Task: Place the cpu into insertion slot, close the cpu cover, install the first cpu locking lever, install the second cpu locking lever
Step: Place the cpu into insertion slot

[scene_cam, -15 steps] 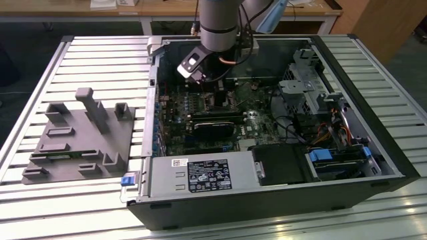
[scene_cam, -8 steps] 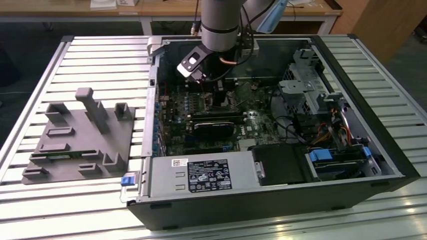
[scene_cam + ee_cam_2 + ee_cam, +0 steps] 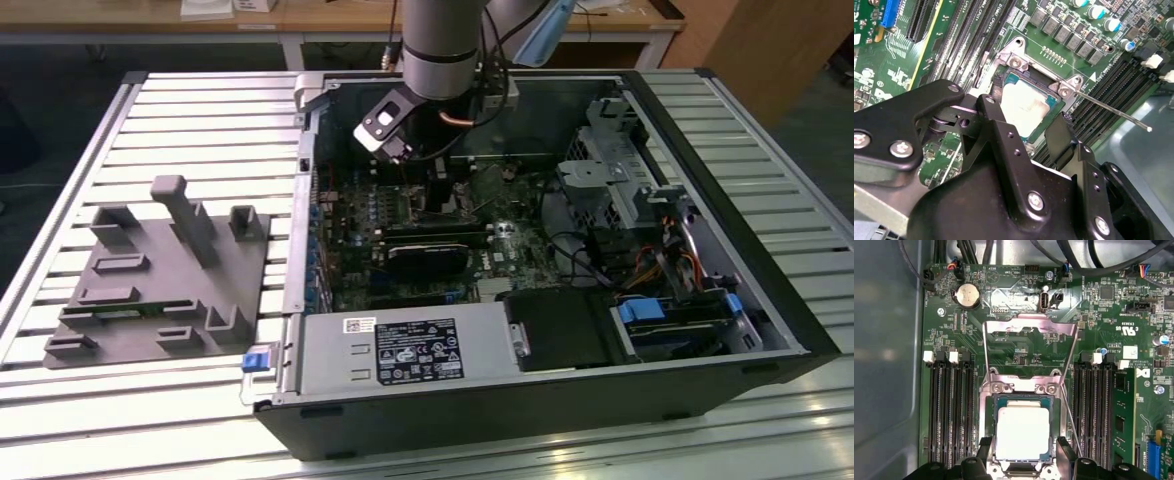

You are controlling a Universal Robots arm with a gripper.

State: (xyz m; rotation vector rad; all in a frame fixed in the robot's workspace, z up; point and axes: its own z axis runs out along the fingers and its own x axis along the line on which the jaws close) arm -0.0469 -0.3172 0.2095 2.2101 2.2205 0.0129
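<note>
Your gripper sits closest to the lens in both wrist views. In the exterior view it hangs low over the motherboard, in the far half of the open computer case. Its jaws stand spread a little wider than the cpu, one finger on each side, and you can see no pinch on it. The cpu lies flat in the insertion slot, so the first step looks done or all but done. The cpu cover stands swung open at one edge of the slot, not closed. A thin locking lever juts free beside the slot, unlatched. By this reading, you have the cover and both levers left to do.
</note>
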